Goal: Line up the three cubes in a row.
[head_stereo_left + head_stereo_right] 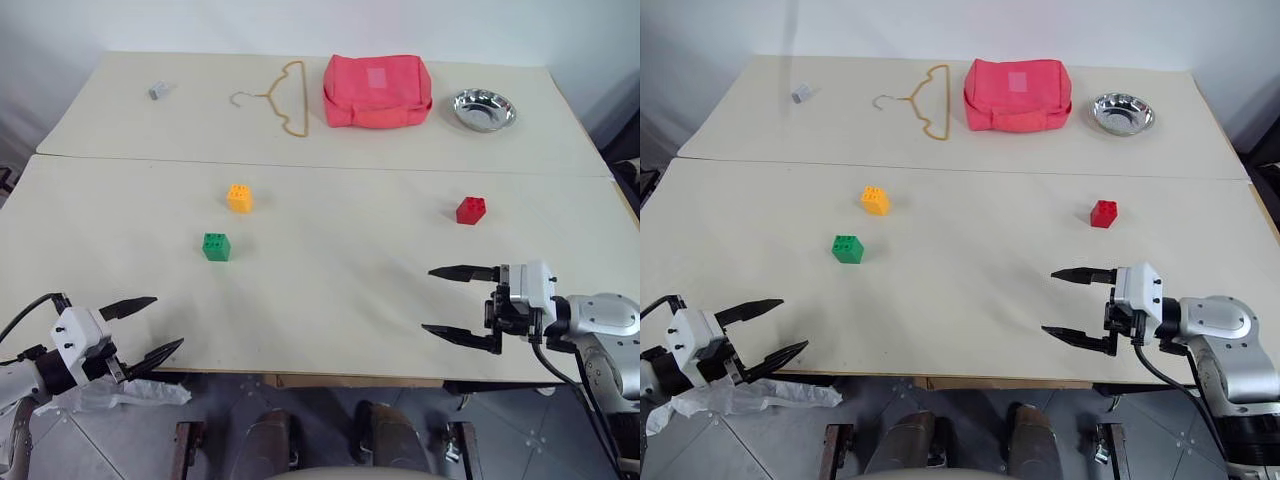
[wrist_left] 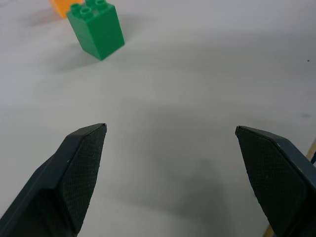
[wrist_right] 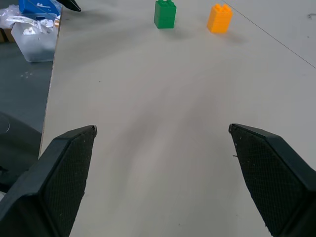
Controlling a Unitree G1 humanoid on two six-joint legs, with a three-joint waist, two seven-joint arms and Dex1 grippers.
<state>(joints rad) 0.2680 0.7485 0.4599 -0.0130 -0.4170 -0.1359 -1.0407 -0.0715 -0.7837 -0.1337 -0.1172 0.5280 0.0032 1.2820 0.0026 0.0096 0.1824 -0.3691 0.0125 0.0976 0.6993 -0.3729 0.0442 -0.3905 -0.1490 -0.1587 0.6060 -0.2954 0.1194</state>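
Note:
Three studded cubes stand apart on the near cream table (image 1: 320, 290). The orange-yellow cube (image 1: 240, 198) is left of centre, and the green cube (image 1: 216, 246) sits just in front of it, slightly further left. The red cube (image 1: 471, 210) stands alone on the right side. My left gripper (image 1: 150, 330) hovers open at the table's near left corner, pointing toward the green cube (image 2: 96, 29). My right gripper (image 1: 447, 302) is open near the front right edge, pointing left across the table, with the red cube behind it. Nothing lies between either pair of fingers.
On the far table lie a small grey object (image 1: 158, 90), a wire hanger (image 1: 283, 95), a red pouch (image 1: 377, 90) and a steel bowl (image 1: 484, 108). A seam (image 1: 320, 165) separates the two tables. Crumpled plastic (image 1: 120, 392) lies on the floor below the front left edge.

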